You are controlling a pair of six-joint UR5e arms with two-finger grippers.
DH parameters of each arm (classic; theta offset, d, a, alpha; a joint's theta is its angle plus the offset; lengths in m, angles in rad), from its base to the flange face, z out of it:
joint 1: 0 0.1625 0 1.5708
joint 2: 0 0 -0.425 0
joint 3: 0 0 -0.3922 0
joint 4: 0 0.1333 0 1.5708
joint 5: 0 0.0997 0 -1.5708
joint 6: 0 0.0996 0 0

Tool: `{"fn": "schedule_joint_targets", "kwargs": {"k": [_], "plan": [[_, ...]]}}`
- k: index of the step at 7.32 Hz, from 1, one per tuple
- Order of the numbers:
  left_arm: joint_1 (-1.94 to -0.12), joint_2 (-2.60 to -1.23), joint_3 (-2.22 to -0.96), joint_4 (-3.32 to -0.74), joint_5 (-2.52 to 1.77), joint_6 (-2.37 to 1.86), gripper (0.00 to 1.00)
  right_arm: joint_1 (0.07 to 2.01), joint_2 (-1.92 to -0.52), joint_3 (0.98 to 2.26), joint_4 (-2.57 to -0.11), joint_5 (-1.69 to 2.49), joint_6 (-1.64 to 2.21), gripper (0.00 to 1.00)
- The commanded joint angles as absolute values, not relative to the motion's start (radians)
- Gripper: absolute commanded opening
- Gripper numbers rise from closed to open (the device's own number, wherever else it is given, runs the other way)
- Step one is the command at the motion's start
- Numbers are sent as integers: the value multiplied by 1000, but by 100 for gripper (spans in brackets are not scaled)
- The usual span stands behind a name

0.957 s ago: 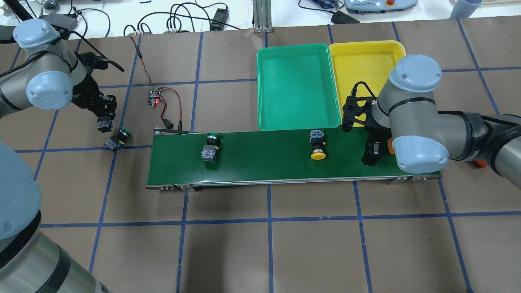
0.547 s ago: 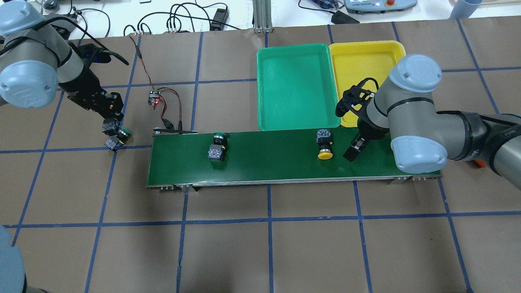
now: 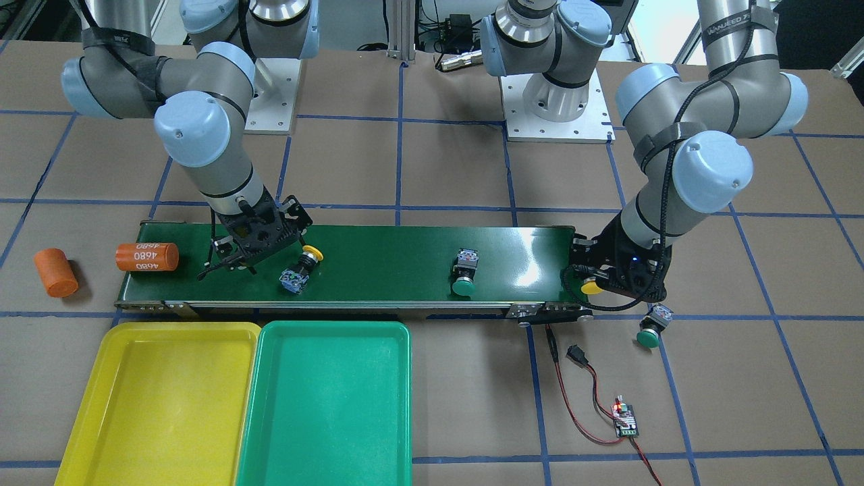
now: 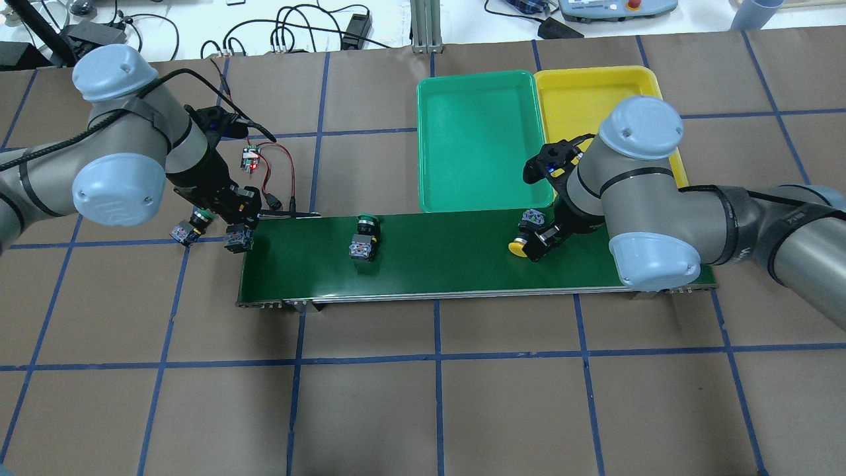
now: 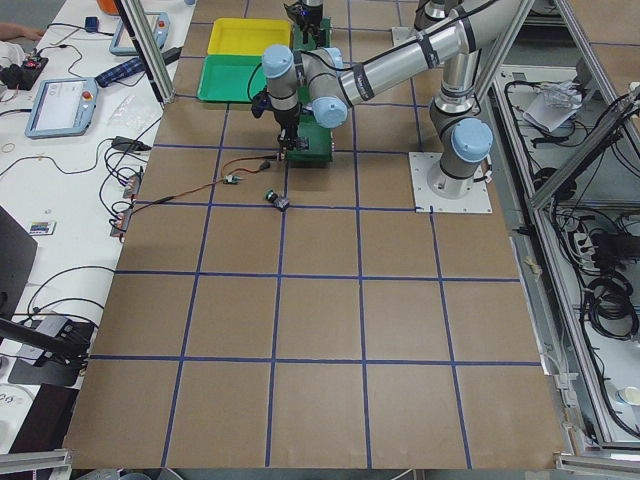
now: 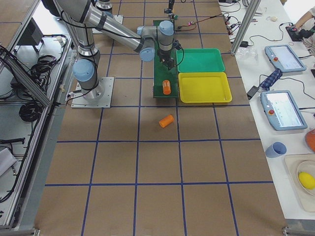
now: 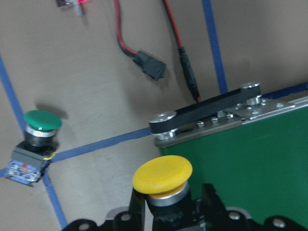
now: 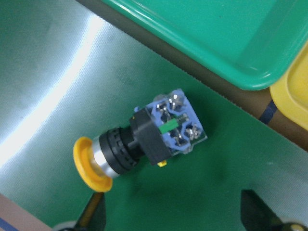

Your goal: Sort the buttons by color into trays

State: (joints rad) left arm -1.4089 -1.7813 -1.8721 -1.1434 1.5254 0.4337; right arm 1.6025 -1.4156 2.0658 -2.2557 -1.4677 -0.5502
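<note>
My left tool (image 4: pixel 239 228) was clamped on a yellow button (image 7: pixel 162 174). Its fingers (image 7: pixel 136 204) pinched the black body from both sides, and the cap stood out ahead of them. I held it well above the bench (image 4: pixel 436 396), at the corner of the belt (image 4: pixel 449 264) on my left, beside the end roller.

My right tool (image 8: pixel 175 214) was spread wide, low over the belt near its other end. The second yellow button (image 8: pixel 144 142) lay on its side on the belt just ahead of that tool, in line with the gap between the fingers. Its cap was close to one fingertip and its terminal end pointed toward the trays. I could not tell whether that fingertip touched the cap.

I counted four buttons, two yellow and two green. One green button (image 4: pixel 363 239) lay on the belt between my two tools, well apart from both. The other green button (image 4: pixel 192 228) lay on the bench just beside my left tool, off the belt.

There were two trays, touching side by side along the far edge of the belt near my right tool. The green tray (image 3: pixel 324 405) was toward the middle of the belt and the yellow tray (image 3: pixel 155 405) toward its end.

There were two orange cylinders. One (image 3: pixel 146 256) lay on the belt's right end and the other (image 3: pixel 55 272) on the bench beyond it.
</note>
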Motion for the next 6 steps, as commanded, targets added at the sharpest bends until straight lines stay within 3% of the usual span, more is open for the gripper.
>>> {"fn": "schedule_joint_targets", "kwargs": {"k": [1,4,5,6], "plan": [[-1427,-1789,-1902,-1132,1522,431,0,1608,-1410,2034,-2246,-1447,-506,100],[-1431,-1818,-1899,-1091,1522,448,0,1608,-1391,2026,-2244,-1408,-449,100],[-1431,-1813,-1901,-1089,1520,446,23,1608,-1388,2016,-2238,-1423,-647,100],[-1431,-1796,-1907,-1106,1476,434,82,1606,-1385,2013,-2234,-1425,-798,100]]}}
